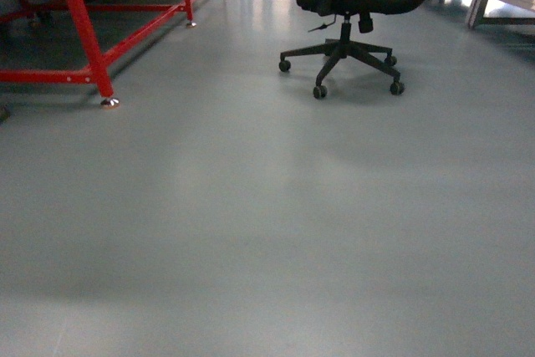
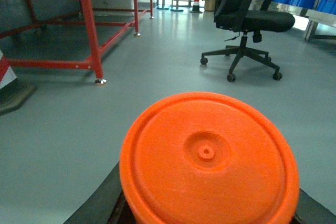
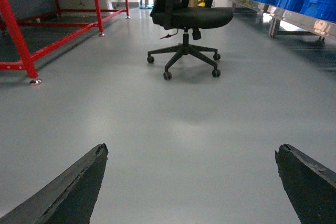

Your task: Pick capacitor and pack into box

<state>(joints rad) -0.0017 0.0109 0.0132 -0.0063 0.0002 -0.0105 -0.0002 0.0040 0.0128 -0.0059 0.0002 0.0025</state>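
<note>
Orange fills the lower half of the left wrist view: the flat round end of the capacitor [image 2: 209, 157], with a small raised ring at its centre, sits between the dark fingers [image 2: 100, 198] of the left gripper [image 2: 207, 211], which are clenched on it at both sides. Only slivers of those fingers show at the lower corners of the cylinder. In the right wrist view the right gripper [image 3: 191, 182] is released, its two black fingers [image 3: 73, 187] spread wide apart at the bottom corners with bare grey floor [image 3: 184, 124] between them. Neither gripper appears in the head view. Beyond the fingers, the smooth grey floor stretches away. A black office chair [image 1: 351, 6] on a five-star wheeled base stands ahead and to the right. A red metal frame [image 1: 84, 31] on small round feet stands to the left. Blue bins [image 3: 294, 1] line a shelf along the far right. The box shows in none of the views.
</note>
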